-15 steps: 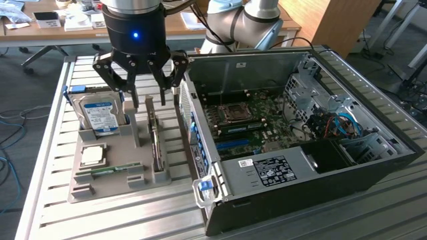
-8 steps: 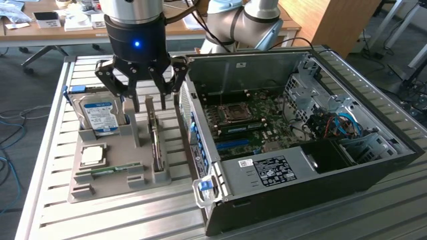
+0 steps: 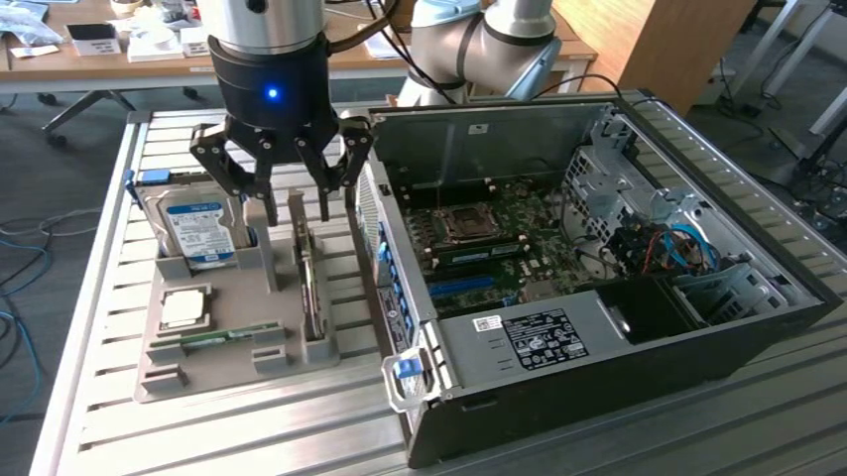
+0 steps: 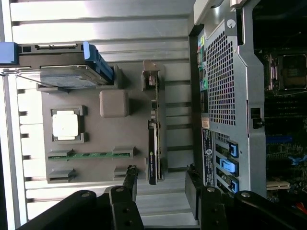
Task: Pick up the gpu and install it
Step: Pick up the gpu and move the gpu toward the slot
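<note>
Evidently for an easy pinch, the gpu [image 3: 312, 283] stands on edge in a slotted tray [image 3: 198, 369] just beside the open computer case [image 3: 741, 332], with the gripper [image 3: 300, 205] spread open directly above it.

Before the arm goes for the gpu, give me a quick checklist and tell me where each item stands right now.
1. Open end effector: ok.
2. Position, end effector over the gpu, not gripping it: ok.
3. The gpu upright on edge in the grey tray: ok.
4. The hard drive apart from the gpu, toward the exterior view's left: ok.
5. Side of the computer case open: ok.
6. Install spot on the motherboard unobstructed: cannot tell.
</note>
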